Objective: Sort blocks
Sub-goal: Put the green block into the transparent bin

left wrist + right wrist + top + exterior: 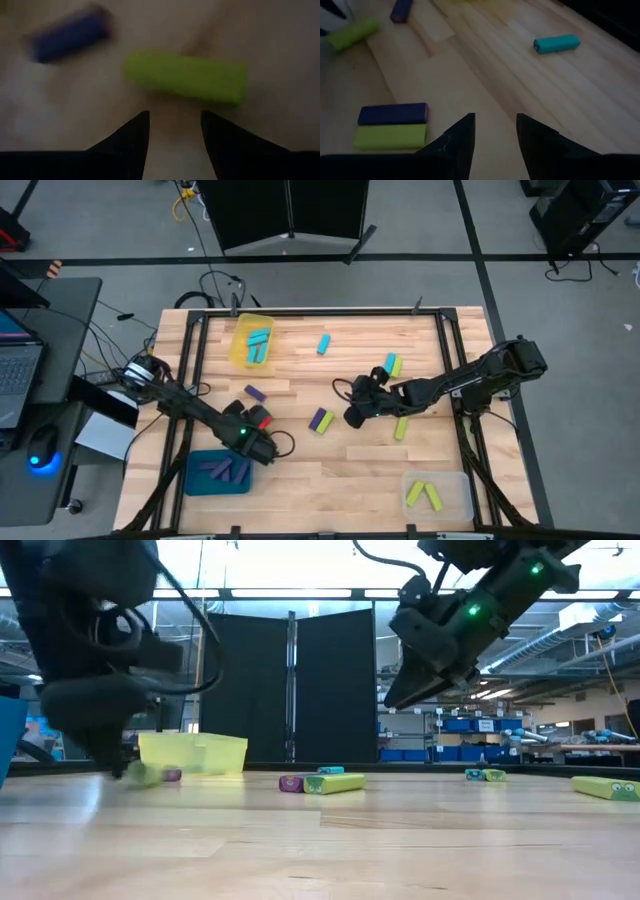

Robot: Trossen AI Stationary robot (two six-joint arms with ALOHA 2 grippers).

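Currently both jaws parted, empty. Left gripper (172, 117) has a smooth rounded yellow-green bar (187, 76) just ahead; right gripper (495, 120) hangs over planked wood worktop (485, 65), purple/green oblong pair (392, 126) beside it.

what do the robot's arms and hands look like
Both arms are dark, nearly black, jointed, with thin black cables looping off them. The left hand and right hand each end in two dark tapering fingers. Small green lights glow near the wrists, and a red patch shows by the left wrist.
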